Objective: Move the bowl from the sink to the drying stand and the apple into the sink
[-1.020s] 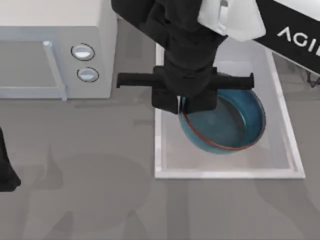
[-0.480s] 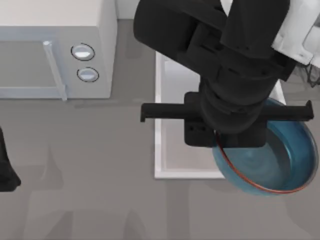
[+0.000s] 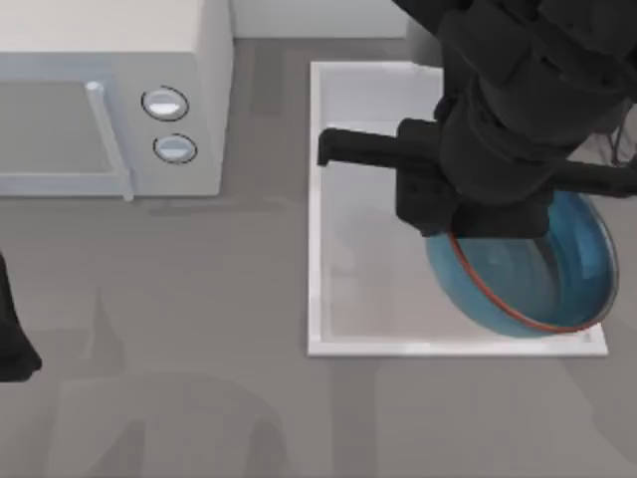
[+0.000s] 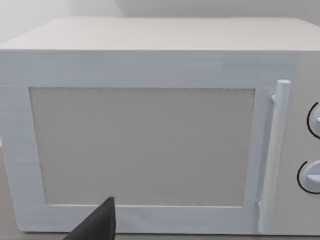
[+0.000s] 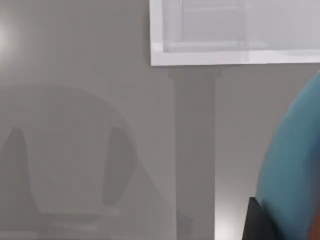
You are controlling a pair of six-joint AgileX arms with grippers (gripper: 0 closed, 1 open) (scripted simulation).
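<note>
The blue bowl (image 3: pixel 532 274) with its red-orange rim line hangs tilted over the right end of the white sink (image 3: pixel 317 199). My right gripper (image 3: pixel 450 231) is shut on the bowl's left rim, and its black wrist covers part of the bowl. In the right wrist view the bowl (image 5: pixel 295 175) shows as a blue curve next to a dark finger (image 5: pixel 259 220), with the sink (image 5: pixel 200 56) farther off. A few thin grey wires of the drying stand (image 3: pixel 622 144) show faintly at the right edge. The apple is out of view. My left arm (image 3: pixel 12 339) is parked at the left edge.
A white microwave (image 3: pixel 109 100) with two round knobs stands at the back left, left of the sink. The left wrist view faces the microwave's door (image 4: pixel 142 145) and handle (image 4: pixel 272 150). Grey tabletop (image 3: pixel 179 398) lies in front.
The right arm has lifted the bowl from the middle of the sink and carried it to the right. Over the last half second it moved back from the sink's front edge. The left arm stayed still.
</note>
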